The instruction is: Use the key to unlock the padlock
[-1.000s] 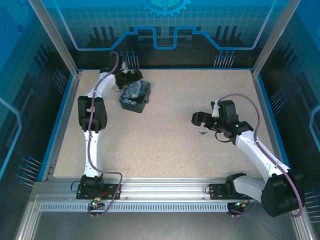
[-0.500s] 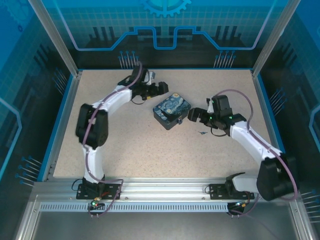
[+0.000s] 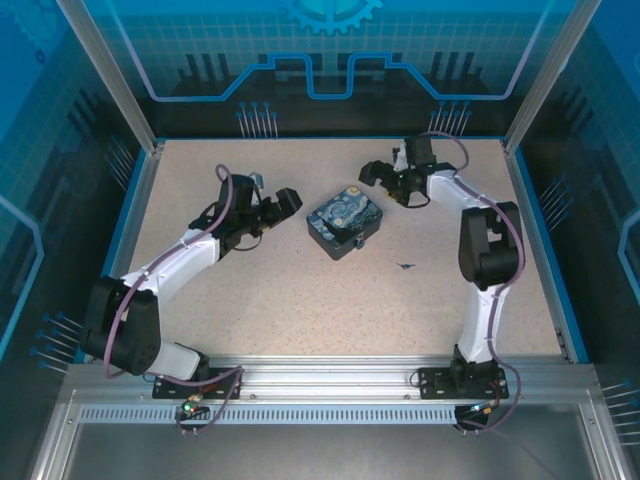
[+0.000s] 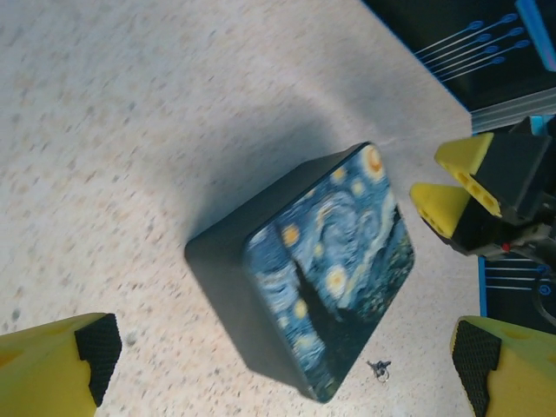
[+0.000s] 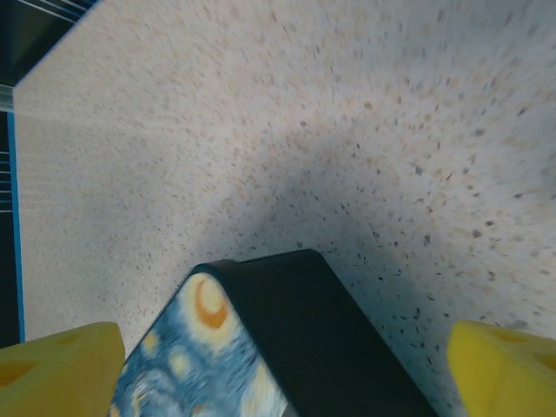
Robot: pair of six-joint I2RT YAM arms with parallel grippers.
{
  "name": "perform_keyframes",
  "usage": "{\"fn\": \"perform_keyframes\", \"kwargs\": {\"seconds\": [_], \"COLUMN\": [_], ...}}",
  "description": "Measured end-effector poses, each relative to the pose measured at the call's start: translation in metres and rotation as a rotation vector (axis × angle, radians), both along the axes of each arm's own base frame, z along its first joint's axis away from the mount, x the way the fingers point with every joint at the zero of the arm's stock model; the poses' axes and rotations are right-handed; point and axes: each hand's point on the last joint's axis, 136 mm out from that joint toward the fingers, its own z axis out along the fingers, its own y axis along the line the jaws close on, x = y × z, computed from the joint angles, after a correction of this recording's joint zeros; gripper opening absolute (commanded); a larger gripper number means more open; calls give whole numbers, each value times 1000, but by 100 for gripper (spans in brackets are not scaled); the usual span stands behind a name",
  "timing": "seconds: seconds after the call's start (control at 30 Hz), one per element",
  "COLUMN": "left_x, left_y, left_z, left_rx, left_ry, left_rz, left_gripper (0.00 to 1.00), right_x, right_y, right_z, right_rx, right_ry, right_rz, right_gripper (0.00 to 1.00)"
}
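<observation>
When viewed from the top external camera, the tin box lay flat on the counter point(image 3: 300, 300), painted face up, a little beyond centre. The left gripper point(image 3: 288, 203) stood just to the tin box's left, apart from it and pointing at it. The right gripper point(image 3: 376, 173) stood beyond the tin box's far right corner, near the counter's far edge, also apart from it. The key point(image 3: 405, 266) lay on bare counter to the right of the tin box and nearer the arm bases, touching neither the tin box nor a gripper.

From the left wrist view, the left jaws were spread wide and held nothing. Their black pads point(image 4: 94, 343) sat at the two lower corners, with the tin box resting on the counter between and ahead of them. One black side faced the camera. The right gripper's yellow fingertips point(image 4: 439, 204) appeared past the tin box, parted and empty. The key point(image 4: 379, 369) showed as a tiny dark piece on the counter just past the tin box's edge, too small for detail.

From the right wrist view, the right jaws were likewise released, with a yellow fingertip point(image 5: 61, 365) at each lower corner. One corner of the tin box lay between them, untouched and somewhat blurred.
</observation>
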Motion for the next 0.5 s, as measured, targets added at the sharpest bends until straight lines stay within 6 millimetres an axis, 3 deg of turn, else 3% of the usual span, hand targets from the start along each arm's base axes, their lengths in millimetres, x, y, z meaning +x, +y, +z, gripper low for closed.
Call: {"fn": "perform_keyframes", "kwargs": {"seconds": [0.1, 0.23, 0.5], "left_x": [-8, -8, 1], "left_y": [5, 6, 1], "left_z": [-8, -4, -6], "left_rx": [0, -7, -21], "left_ry": [19, 5, -13], "left_rz": [20, 28, 30], "left_gripper": [99, 99, 99], "right_x": [-13, -44, -108], "right_y": [8, 21, 46], "right_z": [-20, -27, -5], "right_rx": [28, 53, 119], "right_ry": [69, 98, 73], "right_rz": [14, 44, 108], "right_gripper": [95, 95, 96]}}
